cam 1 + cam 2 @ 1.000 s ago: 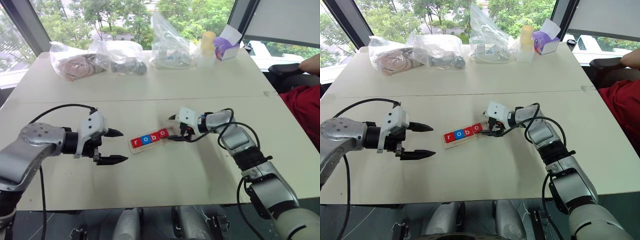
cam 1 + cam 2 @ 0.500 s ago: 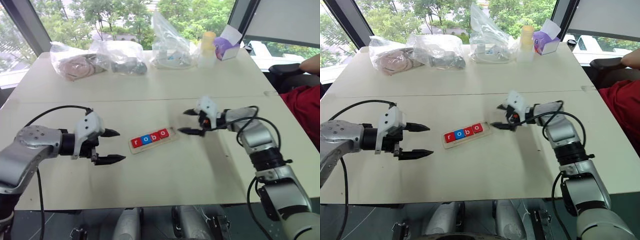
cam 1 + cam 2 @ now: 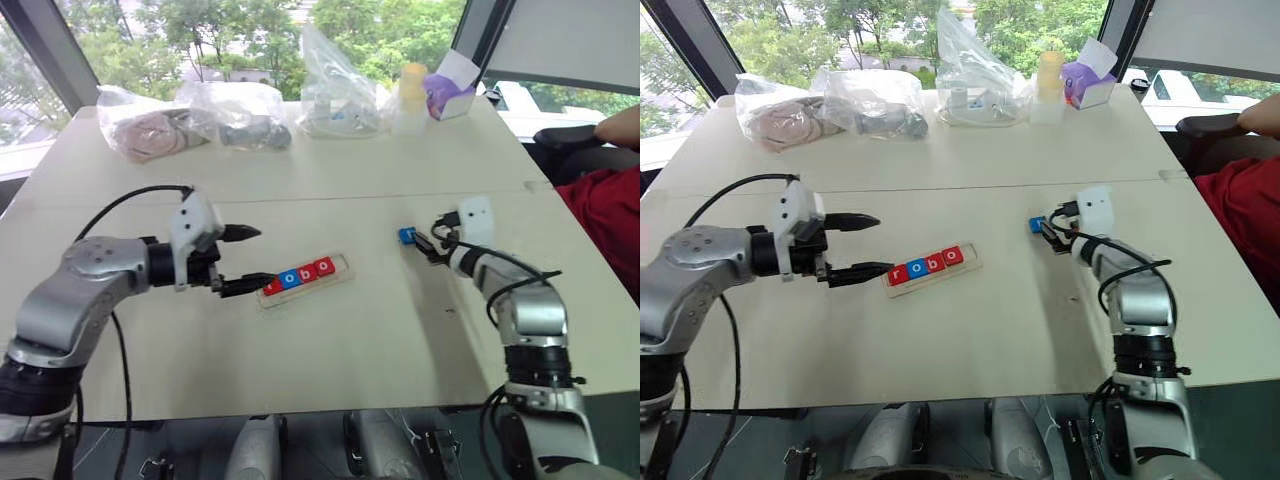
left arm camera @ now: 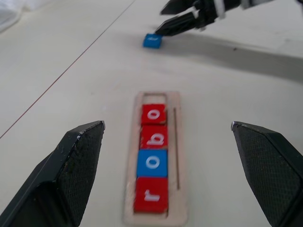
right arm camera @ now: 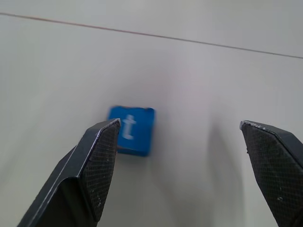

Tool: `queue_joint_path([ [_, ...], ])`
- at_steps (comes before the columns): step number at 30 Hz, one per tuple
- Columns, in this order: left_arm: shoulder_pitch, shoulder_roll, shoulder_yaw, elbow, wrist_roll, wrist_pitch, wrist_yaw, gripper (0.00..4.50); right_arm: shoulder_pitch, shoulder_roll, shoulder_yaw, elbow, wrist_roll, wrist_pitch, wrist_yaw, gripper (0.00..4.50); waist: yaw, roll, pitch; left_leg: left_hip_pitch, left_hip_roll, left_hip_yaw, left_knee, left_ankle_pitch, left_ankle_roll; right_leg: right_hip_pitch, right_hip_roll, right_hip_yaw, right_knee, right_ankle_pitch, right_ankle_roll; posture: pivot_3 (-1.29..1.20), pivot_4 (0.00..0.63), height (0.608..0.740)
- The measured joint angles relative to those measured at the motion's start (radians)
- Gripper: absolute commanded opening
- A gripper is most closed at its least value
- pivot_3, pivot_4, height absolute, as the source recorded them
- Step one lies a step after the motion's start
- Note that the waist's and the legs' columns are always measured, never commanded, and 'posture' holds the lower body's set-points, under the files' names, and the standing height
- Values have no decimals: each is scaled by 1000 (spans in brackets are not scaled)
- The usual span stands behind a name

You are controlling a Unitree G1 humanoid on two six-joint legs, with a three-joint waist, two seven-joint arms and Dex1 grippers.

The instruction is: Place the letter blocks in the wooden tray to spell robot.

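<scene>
Left wrist view – wooden tray (image 4: pixel 155 156) reads "robo", blue "t" block (image 5: pixel 131 130)

- A pale cream table (image 3: pixel 330 350) is seen, with a thin seam (image 3: pixel 400 193) run across its top from side to side.
- Along the far edge, clear plastic bags (image 3: pixel 240 110) are laid with their contents bundled inside; a pale yellow bottle (image 3: pixel 412 95) and a purple tissue box (image 3: pixel 452 92) are set beside them.
- Large windows (image 3: pixel 250 30) are placed behind the table, framed by dark slanted posts (image 3: pixel 45 50); green trees are shown in daylight beyond.
- A light roller blind (image 3: pixel 570 40) is drawn at the far right.
- A person's red sleeve (image 3: pixel 610 215) is seen at the right edge, by a dark chair (image 3: pixel 565 140).
</scene>
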Motion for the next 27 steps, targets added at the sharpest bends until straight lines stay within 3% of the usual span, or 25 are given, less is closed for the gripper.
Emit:
queue_joint_path([
  [7,-102,-95,-92,83,84,-62,16,4500,-8,64,55,19,-6,10,-78,4125,4,0,0,-1,-1,0,0,0,0,0,-1,0,0,0,0,0,150,740],
  [10,-104,-117,-121,95,114,-79,17,4500,-16,70,68,64,-23,-11,-114,3377,3,0,0,-1,-1,0,0,0,0,0,-1,0,0,0,0,0,150,740],
  [14,-101,-127,-141,98,128,-93,17,4500,-36,77,86,103,-39,-46,-152,1375,1,0,0,0,-1,0,0,0,0,0,0,0,0,0,0,0,150,740],
  [15,-98,-126,-141,98,130,-93,17,4500,-36,77,88,104,-42,-47,-155,1169,1,0,0,0,-1,0,0,0,0,1,0,0,0,0,0,0,150,740],
  [22,-67,-119,-142,92,131,-93,5,4500,-33,102,96,75,-64,-16,-224,1185,2,0,0,0,0,-1,0,0,0,1,-1,0,0,0,0,0,150,740],
  [27,-65,-96,-192,60,139,-87,-60,4500,93,319,-3,-248,-60,196,-404,1185,5,0,-1,-3,0,-3,-2,0,0,-3,-1,-1,1,0,0,0,150,740],
])
